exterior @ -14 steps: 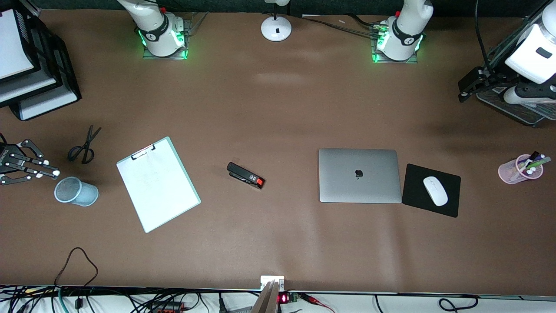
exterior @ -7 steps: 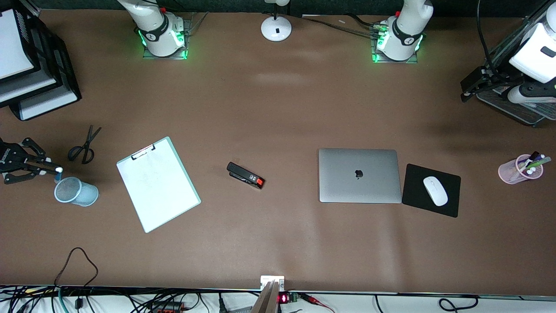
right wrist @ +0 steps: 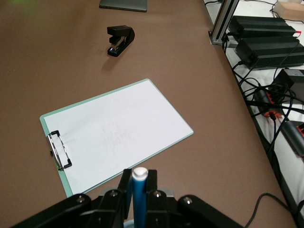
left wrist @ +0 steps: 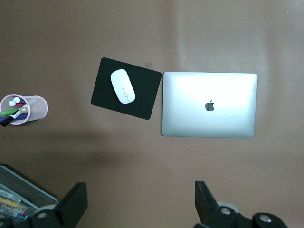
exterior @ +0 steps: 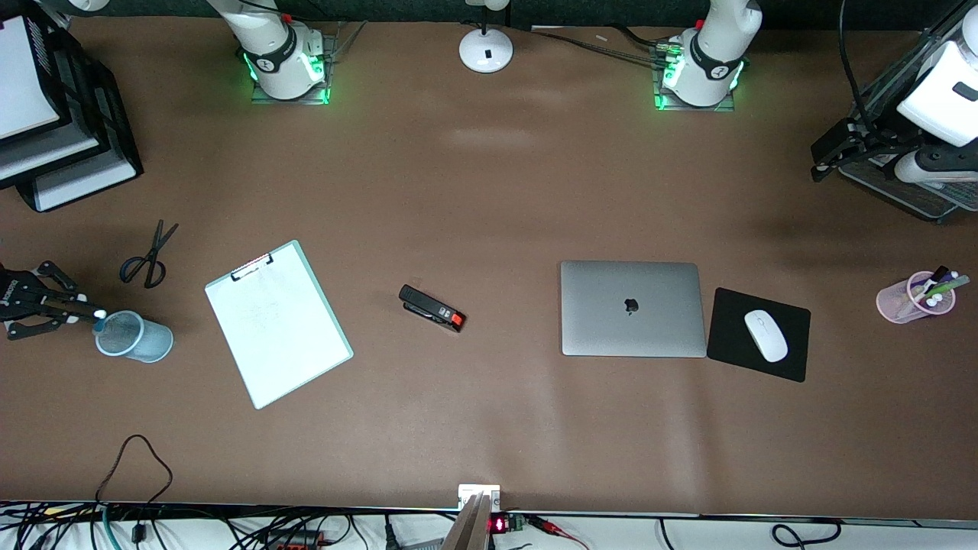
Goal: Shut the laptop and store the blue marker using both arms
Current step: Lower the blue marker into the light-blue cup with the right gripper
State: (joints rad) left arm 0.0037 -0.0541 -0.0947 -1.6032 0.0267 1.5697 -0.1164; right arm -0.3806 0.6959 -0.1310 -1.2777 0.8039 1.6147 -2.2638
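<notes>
The laptop (exterior: 631, 308) lies closed on the table, lid up with the dark apple logo showing; it also shows in the left wrist view (left wrist: 209, 104). My right gripper (exterior: 85, 315) is shut on the blue marker (exterior: 99, 323) and holds it upright at the rim of a pale blue mesh cup (exterior: 134, 337). In the right wrist view the blue marker (right wrist: 139, 199) stands between the fingers, pale end up. My left gripper (exterior: 824, 155) is open and empty, high over the table at the left arm's end; it also shows in the left wrist view (left wrist: 141, 205).
A clipboard (exterior: 276, 323), a black stapler (exterior: 432, 307) and scissors (exterior: 147, 256) lie toward the right arm's end. A black mouse pad (exterior: 795, 347) with a white mouse (exterior: 765, 335) lies beside the laptop. A pink pen cup (exterior: 913, 299) and a mesh tray (exterior: 909, 191) stand at the left arm's end.
My right gripper has closed its fingers on the blue marker and brought it to the mesh cup's rim. The left gripper has barely shifted. The laptop has not moved.
</notes>
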